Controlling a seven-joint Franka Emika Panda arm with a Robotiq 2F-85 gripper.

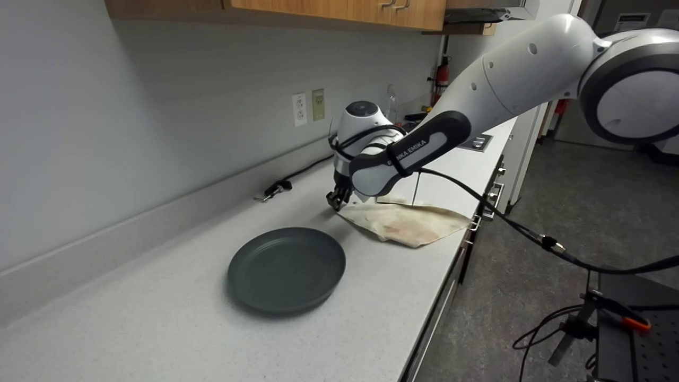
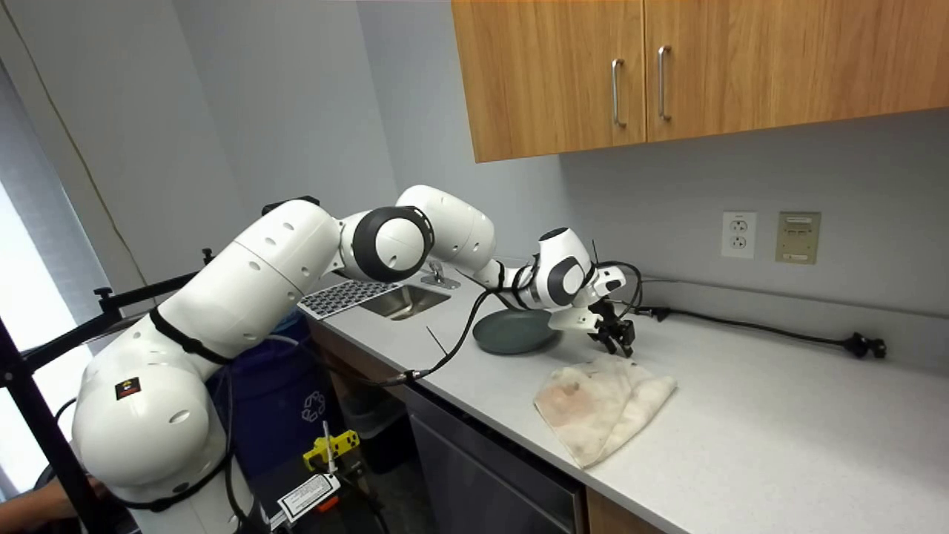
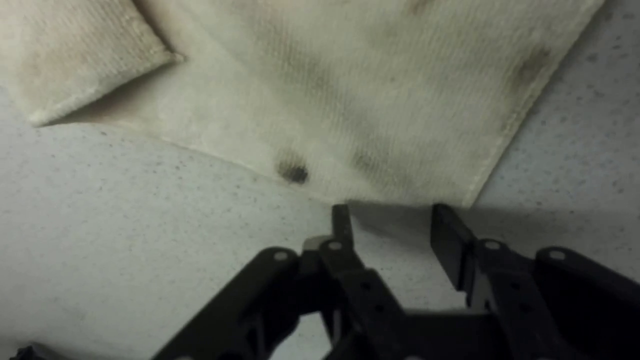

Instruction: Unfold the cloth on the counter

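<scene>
1. Starting with the plate (image 1: pixel 286 268), in an exterior view left of the cloth (image 1: pixel 408 225), near but not touching. Might get nudged by a low sideways sweep, or end up partly covered by throwing a loosened fold that way.
2. Going right to the gripper (image 3: pixel 390 212), at the cloth's left corner as seen there. Spread at the fingertips (image 3: pixel 342 220), with a plain gap in the wrist view and no fabric seen pinched. Cannot tell whether touching the cloth.
3. Probably just letting go of that corner. Could close on air at a later pinch from sitting just short of the cloth, or from closing too high; could scrape the counter (image 1: pixel 175 307) beneath the cloth from pressing too low.
4. Reaching the cloth itself, lying wrinkled on the counter and judged only partly unfolded. Showing, in the wrist view, a turned-back flap (image 3: pixel 92 57) away from the fingertips. Could remain folded by gripping two layers together, or drag as one limp bundle from pulling sideways instead of lifting and peeling. Cannot tell the number of layers below the gripper.
5. Finishing at the front edge (image 1: pixel 436 298), near the cloth's right corner. Could send that corner over the drop from a tug toward it, dragging the rest along by sheer weight.
</scene>
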